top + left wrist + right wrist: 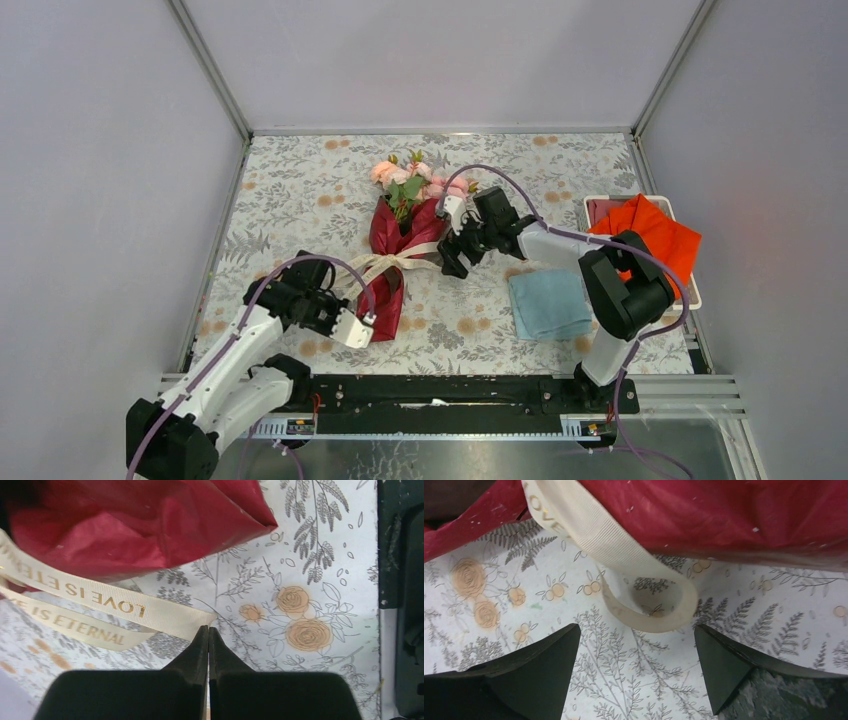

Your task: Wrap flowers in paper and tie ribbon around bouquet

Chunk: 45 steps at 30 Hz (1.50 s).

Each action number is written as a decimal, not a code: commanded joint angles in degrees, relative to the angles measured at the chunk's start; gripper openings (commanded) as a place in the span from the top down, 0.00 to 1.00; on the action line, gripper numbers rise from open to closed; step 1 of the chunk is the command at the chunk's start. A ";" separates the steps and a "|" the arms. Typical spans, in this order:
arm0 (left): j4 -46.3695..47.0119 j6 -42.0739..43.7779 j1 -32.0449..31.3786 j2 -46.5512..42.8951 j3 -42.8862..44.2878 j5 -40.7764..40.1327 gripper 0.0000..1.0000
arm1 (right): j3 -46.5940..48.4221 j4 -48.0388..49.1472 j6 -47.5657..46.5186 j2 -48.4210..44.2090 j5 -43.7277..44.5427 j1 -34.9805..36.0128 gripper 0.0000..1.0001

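Observation:
The bouquet lies mid-table: pink flowers (410, 178) stick out of a dark red paper (392, 245) cone, and the cream ribbon (395, 263) is tied round its waist. My left gripper (366, 322) is at the cone's narrow end. In the left wrist view it (208, 629) is shut, tips right at the ribbon's (110, 597) cut end, the paper (125, 525) behind; no ribbon shows between the fingers. My right gripper (450, 257) sits right of the knot. It (636, 629) is open, a ribbon (589, 525) loop lying just ahead under the paper (724, 515).
A folded light blue cloth (548, 303) lies to the right of the bouquet. An orange-red cloth (650, 235) spills from a white tray (693, 297) at the right edge. Grey walls close in the patterned tablecloth (300, 190) on three sides.

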 commanded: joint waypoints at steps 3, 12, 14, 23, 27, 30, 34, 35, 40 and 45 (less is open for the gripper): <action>-1.20 4.27 5.45 2.94 -2.93 -2.75 1.00 | -0.81 6.72 -2.40 -1.76 -0.22 0.32 0.06; -2.40 12.65 14.47 10.16 -4.41 -1.87 1.00 | -2.43 12.14 -1.27 1.41 -1.72 2.77 0.04; -2.90 13.53 14.44 9.45 -4.49 0.76 1.00 | -1.23 12.98 -0.99 3.02 -1.57 3.99 0.04; -2.62 12.95 15.84 8.38 -3.95 -0.52 0.56 | -2.18 16.23 1.40 5.93 -2.89 6.54 0.04; 3.99 12.40 25.70 11.19 0.60 3.54 0.38 | -4.45 18.28 1.77 5.32 -3.37 7.95 0.04; 16.03 3.93 27.80 13.64 1.93 9.23 0.05 | -5.26 21.78 3.45 5.72 -2.03 8.41 0.04; 28.95 -5.73 26.02 15.53 -0.29 14.21 0.01 | -5.98 26.00 5.50 6.79 1.41 9.60 0.08; 32.75 -8.91 24.83 16.36 -0.73 13.07 0.02 | -6.46 26.94 5.96 6.57 2.24 9.81 0.10; 44.72 -10.64 21.04 19.94 -5.22 8.74 0.01 | -8.00 27.55 6.95 5.26 2.78 9.92 0.26; 47.74 -5.55 18.49 21.79 -9.63 6.94 0.08 | -8.67 27.33 7.38 4.77 2.14 10.27 0.60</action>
